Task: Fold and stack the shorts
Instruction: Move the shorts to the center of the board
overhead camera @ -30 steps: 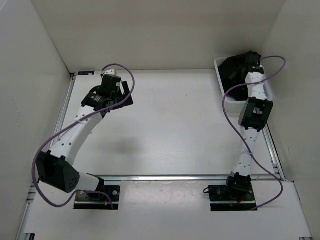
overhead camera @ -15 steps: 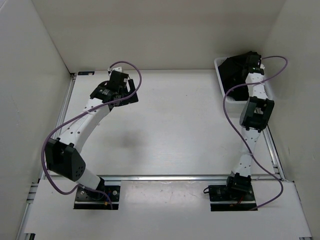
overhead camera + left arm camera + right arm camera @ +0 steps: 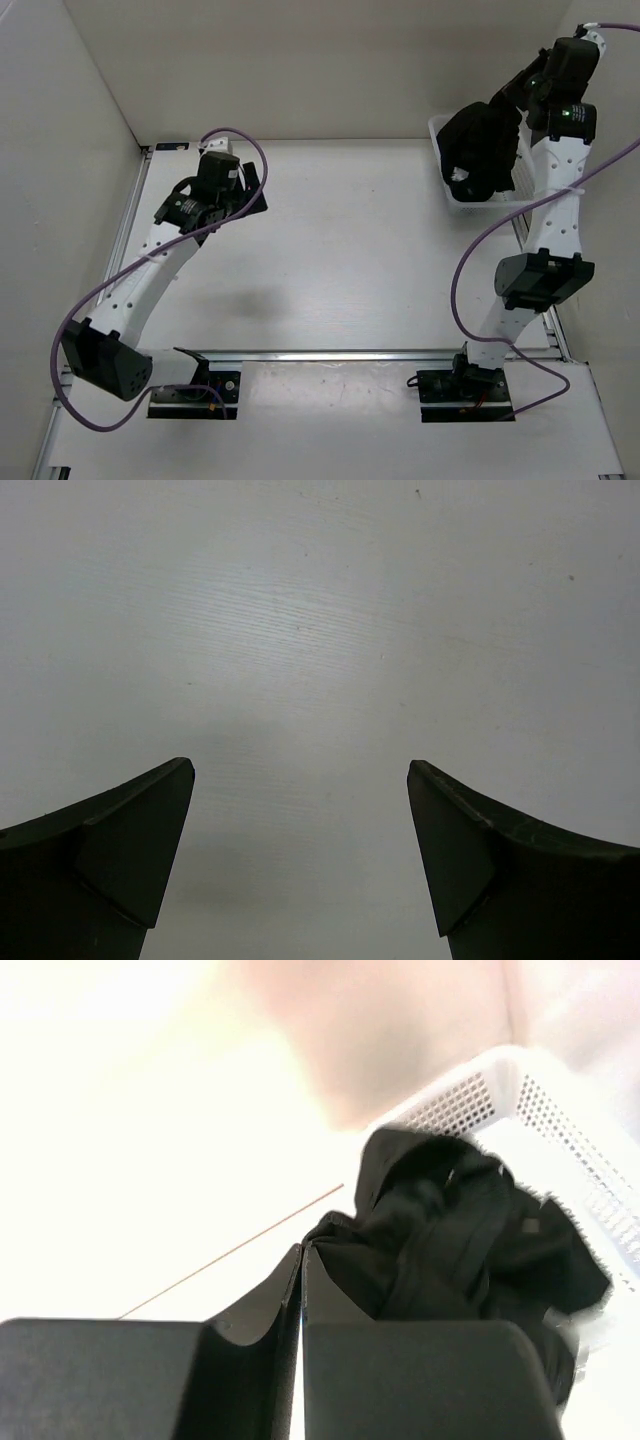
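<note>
The black shorts [image 3: 480,150] hang in a bunched mass above the white mesh basket [image 3: 470,208] at the back right, their lower end still at the basket. My right gripper [image 3: 512,98] is raised high and shut on a fold at their top. The right wrist view shows its fingers [image 3: 303,1250] pressed together on the fabric, with the shorts [image 3: 450,1230] dangling over the basket [image 3: 560,1130]. My left gripper [image 3: 252,190] hovers open at the back left; between its fingers [image 3: 300,770] only bare white table shows.
White walls close in the table on the left, back and right. The basket sits tight in the back right corner. Purple cables loop off both arms. A metal rail [image 3: 340,354] crosses in front of the arm bases.
My right gripper has shut on the shorts and risen, pulling them up out of the basket. The left arm swung slightly right, then back left.
</note>
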Tool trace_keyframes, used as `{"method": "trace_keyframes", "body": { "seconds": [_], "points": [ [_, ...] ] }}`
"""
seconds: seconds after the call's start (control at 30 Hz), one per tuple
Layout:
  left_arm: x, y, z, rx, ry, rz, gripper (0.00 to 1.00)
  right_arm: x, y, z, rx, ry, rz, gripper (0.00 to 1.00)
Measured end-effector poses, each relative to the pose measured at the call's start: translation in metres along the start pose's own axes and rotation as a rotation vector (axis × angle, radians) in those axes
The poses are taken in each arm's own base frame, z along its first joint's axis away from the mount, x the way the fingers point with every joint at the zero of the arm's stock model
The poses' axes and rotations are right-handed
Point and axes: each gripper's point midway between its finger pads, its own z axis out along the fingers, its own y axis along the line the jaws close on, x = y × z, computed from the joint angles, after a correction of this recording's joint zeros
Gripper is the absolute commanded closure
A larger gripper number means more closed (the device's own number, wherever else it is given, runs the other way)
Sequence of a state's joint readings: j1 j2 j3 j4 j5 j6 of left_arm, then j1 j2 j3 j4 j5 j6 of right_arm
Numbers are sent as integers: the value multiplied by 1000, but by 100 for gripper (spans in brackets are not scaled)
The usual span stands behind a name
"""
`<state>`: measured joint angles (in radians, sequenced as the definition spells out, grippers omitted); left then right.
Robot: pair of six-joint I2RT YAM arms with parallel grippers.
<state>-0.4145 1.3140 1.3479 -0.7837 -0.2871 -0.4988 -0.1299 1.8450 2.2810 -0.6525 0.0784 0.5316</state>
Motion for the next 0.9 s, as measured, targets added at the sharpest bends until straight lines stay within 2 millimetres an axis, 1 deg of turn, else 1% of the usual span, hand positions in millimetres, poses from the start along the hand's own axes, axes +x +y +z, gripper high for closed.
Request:
{"method": "trace_keyframes", "body": {
  "seconds": [0.07,0.17,0.23,0.27,0.3,0.33,0.4,0.47,0.5,0.53,0.6,0.7,0.73,0.8,0.87,0.9],
  "points": [
    [-4,0,-8,11,-19,-6,0,1,-5,-2,11,7,-7,100],
    [-10,1,-17,24,-44,-15,0,23,-18,7,52,75,-16,100],
    [-13,1,-23,31,-59,-20,0,38,-22,14,68,123,-30,100],
    [-14,1,-25,34,-64,-22,0,44,-19,13,63,144,-41,100],
    [-15,1,-27,36,-69,-23,0,47,-12,12,47,162,-52,100],
    [-15,1,-28,37,-70,-23,0,46,-3,9,23,164,-61,100],
    [-14,2,-28,34,-65,-24,0,39,29,-5,-59,150,-91,100],
    [-11,4,-28,27,-53,-27,0,24,71,-29,-180,103,-119,100],
    [-9,5,-28,23,-48,-29,0,17,98,-49,-262,74,-137,100],
    [-9,8,-28,15,-44,-35,0,13,115,-64,-314,56,-148,100],
    [-7,14,-28,-4,-32,-46,0,8,159,-110,-456,18,-176,100],
    [-7,31,-28,-61,-20,-68,0,3,212,-184,-665,-28,-198,100],
    [-9,36,-29,-77,-22,-76,0,2,224,-207,-724,-41,-202,100],
    [-15,48,-33,-109,-32,-97,0,2,241,-246,-820,-56,-211,100],
    [-25,60,-42,-137,-57,-127,0,9,248,-272,-878,-50,-216,100],
    [-32,68,-48,-151,-77,-149,0,17,248,-279,-889,-32,-222,100]
  ]
}}
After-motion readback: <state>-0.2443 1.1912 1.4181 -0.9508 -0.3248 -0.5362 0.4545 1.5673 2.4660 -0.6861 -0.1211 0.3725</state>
